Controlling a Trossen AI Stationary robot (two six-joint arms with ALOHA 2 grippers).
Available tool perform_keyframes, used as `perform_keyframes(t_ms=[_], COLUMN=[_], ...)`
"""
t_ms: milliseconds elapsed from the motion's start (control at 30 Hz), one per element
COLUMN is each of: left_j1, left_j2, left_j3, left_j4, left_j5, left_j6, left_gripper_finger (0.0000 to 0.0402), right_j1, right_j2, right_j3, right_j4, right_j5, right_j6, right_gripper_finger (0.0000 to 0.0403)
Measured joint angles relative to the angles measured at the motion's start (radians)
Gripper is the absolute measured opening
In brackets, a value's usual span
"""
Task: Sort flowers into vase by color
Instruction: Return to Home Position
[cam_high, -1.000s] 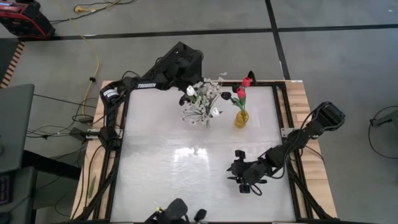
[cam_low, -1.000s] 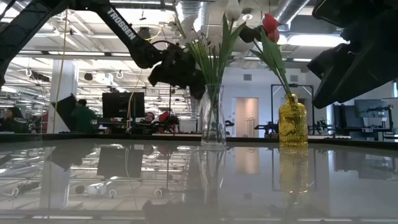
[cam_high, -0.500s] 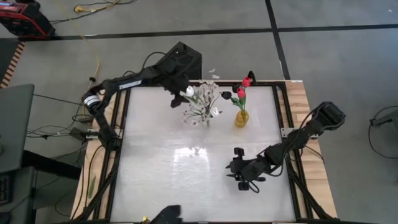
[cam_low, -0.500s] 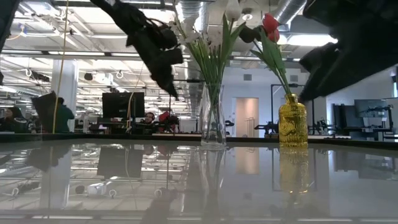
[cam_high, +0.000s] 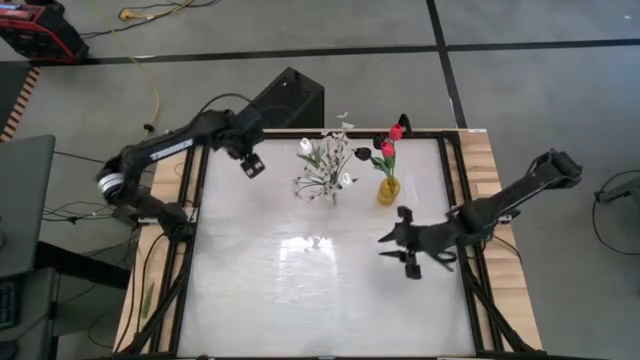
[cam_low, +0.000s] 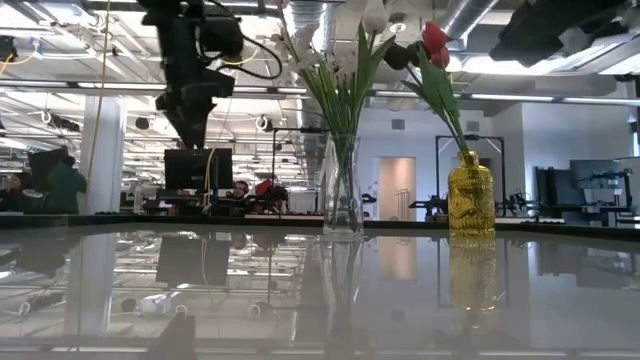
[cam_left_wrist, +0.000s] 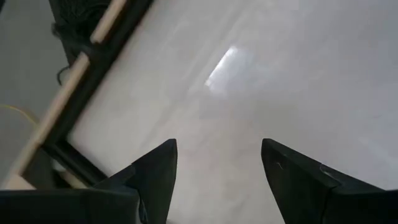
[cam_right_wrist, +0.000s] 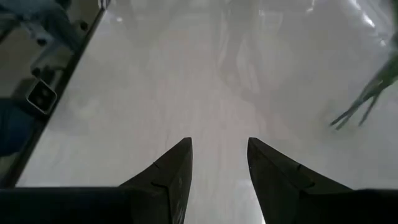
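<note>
**Over the table, both my grippers apart from the vases**

Over the far left part of the table (cam_high: 300, 290) hangs my left gripper (cam_high: 252, 165), well apart from the clear vase (cam_high: 330, 196). Its jaws stand wide, and my left wrist camera shows only bare tabletop between the two fingers (cam_left_wrist: 158, 165).

My right gripper (cam_high: 392, 240) hangs over the right half of the table, on the near side of the yellow vase (cam_high: 388, 189) and pointing towards the middle. Its jaws are parted too, though more narrowly, and again only tabletop shows between them.

The white flowers (cam_high: 325, 160) stand upright in the clear vase at the far middle of the table. The red flowers (cam_high: 388, 148) stand in the yellow vase just to its right, with a dark bloom (cam_high: 363, 153) close beside them. From table height, the green stems rise straight out of both vases, which stand near each other without touching.
</note>
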Motion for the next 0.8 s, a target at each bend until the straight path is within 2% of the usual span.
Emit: perform_keyframes(t_ms=[67, 200, 400, 467, 567, 667, 800], left_j1=[-0.037, -0.152, -0.356, -0.422, -0.502, -0.548, -0.563], left_j2=[-0.073, -0.235, -0.414, -0.442, -0.457, -0.456, -0.461], left_j3=[-0.095, -0.365, -0.746, -0.851, -0.968, -1.029, -1.049], left_j4=[0.079, 0.418, 1.158, 1.398, 1.687, 1.823, 1.799], left_j5=[0.001, 0.076, 0.306, 0.325, 0.278, 0.219, 0.187], left_j6=[-0.069, -0.144, -0.237, -0.236, -0.244, -0.243, -0.243], left_gripper_finger=[0.0222, 0.0222, 0.0222, 0.0222, 0.0222, 0.0222, 0.0222], right_j1=[-0.009, -0.04, -0.098, -0.12, -0.147, -0.176, -0.25], right_j2=[-0.049, -0.12, -0.155, -0.138, -0.1, -0.072, -0.095], right_j3=[-0.004, -0.06, -0.193, -0.241, -0.289, -0.293, -0.293], right_j4=[-0.013, 0.017, 0.252, 0.374, 0.524, 0.548, 0.505], right_j5=[0.003, 0.019, -0.025, -0.067, -0.111, -0.112, -0.113], right_j6=[-0.003, 0.0, -0.016, -0.024, -0.042, -0.077, -0.105], right_gripper_finger=[0.018, 0.017, 0.0124, 0.0098, 0.0053, 0.0016, 0.0024])
